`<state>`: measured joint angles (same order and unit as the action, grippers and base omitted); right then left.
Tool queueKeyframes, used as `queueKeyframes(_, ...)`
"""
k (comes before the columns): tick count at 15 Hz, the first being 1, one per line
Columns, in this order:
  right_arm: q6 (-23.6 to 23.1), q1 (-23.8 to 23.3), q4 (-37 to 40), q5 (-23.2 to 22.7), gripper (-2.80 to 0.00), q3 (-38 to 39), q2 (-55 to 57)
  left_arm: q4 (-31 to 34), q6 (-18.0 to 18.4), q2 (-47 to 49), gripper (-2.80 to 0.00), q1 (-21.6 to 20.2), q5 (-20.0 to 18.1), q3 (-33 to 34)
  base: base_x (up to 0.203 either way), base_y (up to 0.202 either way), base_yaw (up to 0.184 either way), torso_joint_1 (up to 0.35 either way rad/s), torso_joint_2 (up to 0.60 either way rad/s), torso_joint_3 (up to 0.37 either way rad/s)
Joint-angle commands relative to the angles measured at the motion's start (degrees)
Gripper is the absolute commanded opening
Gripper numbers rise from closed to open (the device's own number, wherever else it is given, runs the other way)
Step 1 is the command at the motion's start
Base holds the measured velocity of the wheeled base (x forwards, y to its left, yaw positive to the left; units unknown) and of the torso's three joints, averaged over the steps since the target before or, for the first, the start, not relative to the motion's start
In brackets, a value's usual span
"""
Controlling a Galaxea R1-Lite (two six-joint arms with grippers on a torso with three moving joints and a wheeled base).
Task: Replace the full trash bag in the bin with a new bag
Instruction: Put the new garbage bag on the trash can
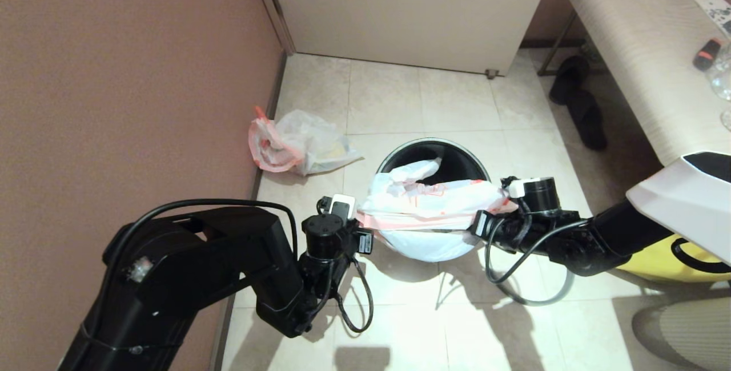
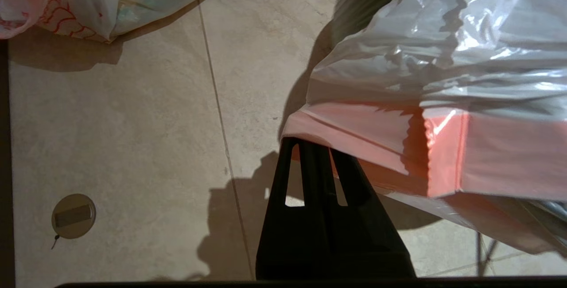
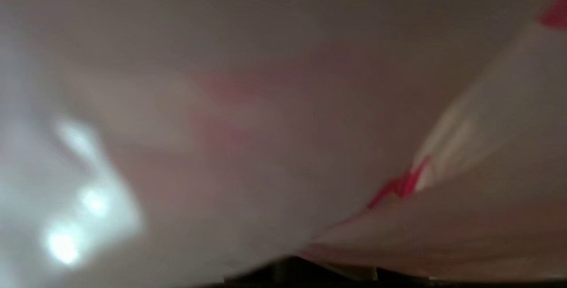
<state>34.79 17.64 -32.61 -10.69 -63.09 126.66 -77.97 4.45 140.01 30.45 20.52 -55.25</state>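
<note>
The tiled floor runs from a pinkish wall on the robot's left to a pale bench on its right, with a cream door panel at the far side. A dark pair of shoes lies under the bench's far end, and a yellow bag shows behind the right arm.

The bin stands on the floor in the middle, black and round, its far rim open to view. The new bag is stretched across the bin's near half between the two grippers, its white body sagging down over the bin's front and its pink band pulled taut (a loose flap of it droops into the bin's mouth).

The full trash bag lies on the floor by the wall, well apart from the bin on the robot's left, lumpy, with yellowish rubbish showing through.

The left gripper sits at the bag's left end with its fingers pressed together, pinching the pink edge. The right gripper is at the bag's right end; plastic smothers its wrist view, but its fingers clamp the bag.

A small round floor cap lies near the left gripper.
</note>
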Motion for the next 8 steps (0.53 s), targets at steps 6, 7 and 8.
queueKeyframes(6,-2.81,1.7,2.31,0.17,-2.8,0.25,0.18,-0.16,-0.32,-4.22,-2.8,0.4,0.14,0.93,0.0,0.0,0.0,0.0,0.0,0.0)
queueKeyframes(7,-3.23,1.91,2.46,0.21,-2.8,0.3,0.25,-0.05,-0.32,-4.28,-2.8,0.4,0.14,1.02,0.0,0.0,0.0,0.0,0.0,0.0)
queueKeyframes(8,-3.61,2.26,3.15,0.35,-2.8,0.29,0.2,0.23,-0.32,-3.86,-2.8,0.4,0.14,1.02,0.0,0.0,0.0,0.0,0.0,0.0)
